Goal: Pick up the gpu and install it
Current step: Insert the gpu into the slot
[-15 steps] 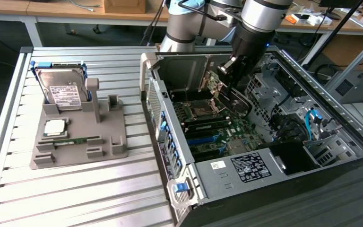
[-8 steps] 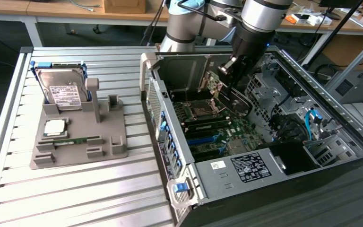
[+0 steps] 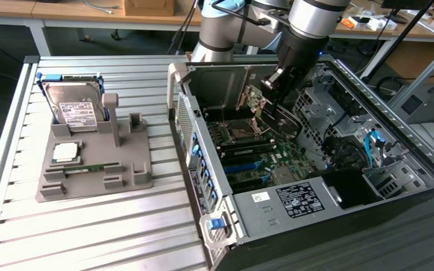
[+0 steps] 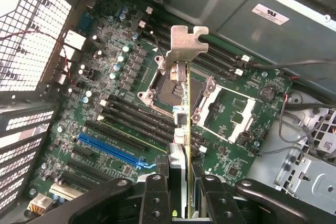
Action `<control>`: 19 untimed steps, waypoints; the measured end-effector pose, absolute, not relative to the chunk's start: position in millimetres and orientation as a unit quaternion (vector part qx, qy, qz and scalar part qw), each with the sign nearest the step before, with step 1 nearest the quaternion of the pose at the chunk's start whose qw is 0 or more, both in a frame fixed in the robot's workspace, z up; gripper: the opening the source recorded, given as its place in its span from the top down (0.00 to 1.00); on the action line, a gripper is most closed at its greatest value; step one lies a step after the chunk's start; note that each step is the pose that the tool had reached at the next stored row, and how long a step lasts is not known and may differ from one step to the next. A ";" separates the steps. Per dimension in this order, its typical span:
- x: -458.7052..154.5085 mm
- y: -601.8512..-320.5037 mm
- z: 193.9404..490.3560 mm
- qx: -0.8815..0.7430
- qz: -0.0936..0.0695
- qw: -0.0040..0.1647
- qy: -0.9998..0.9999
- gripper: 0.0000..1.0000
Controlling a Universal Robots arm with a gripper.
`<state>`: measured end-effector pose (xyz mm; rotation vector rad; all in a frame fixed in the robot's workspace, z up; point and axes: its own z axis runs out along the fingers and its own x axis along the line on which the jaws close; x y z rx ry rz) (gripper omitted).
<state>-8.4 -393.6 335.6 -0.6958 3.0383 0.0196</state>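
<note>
My gripper (image 4: 181,195) is shut on the gpu (image 4: 184,103), a thin card seen edge-on, its silver bracket (image 4: 185,43) pointing away from the wrist. The black fingers (image 4: 156,198) press on both of its flat sides. Held this way, the card hangs above the green motherboard (image 4: 121,103), over the processor socket and beside the long black slots. In the exterior view the gripper (image 3: 276,82) reaches down into the open computer case (image 3: 398,164), and the gpu (image 3: 255,101) hangs below it over the motherboard (image 3: 251,152).
A blue slot (image 4: 110,148) lies on the board near the card. On the slatted table (image 3: 89,226), a grey fixture (image 3: 134,164) holds a silver hard drive (image 3: 77,110), a processor (image 3: 66,151) and a green memory stick (image 3: 89,167). Drive cages and cables crowd the case's far side.
</note>
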 end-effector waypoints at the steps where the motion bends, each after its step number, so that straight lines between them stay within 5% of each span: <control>1: -8.4 -393.6 335.6 -0.224 0.006 0.012 0.974 0.73; 19: -8.4 -393.6 335.7 -0.253 0.007 0.012 0.967 0.73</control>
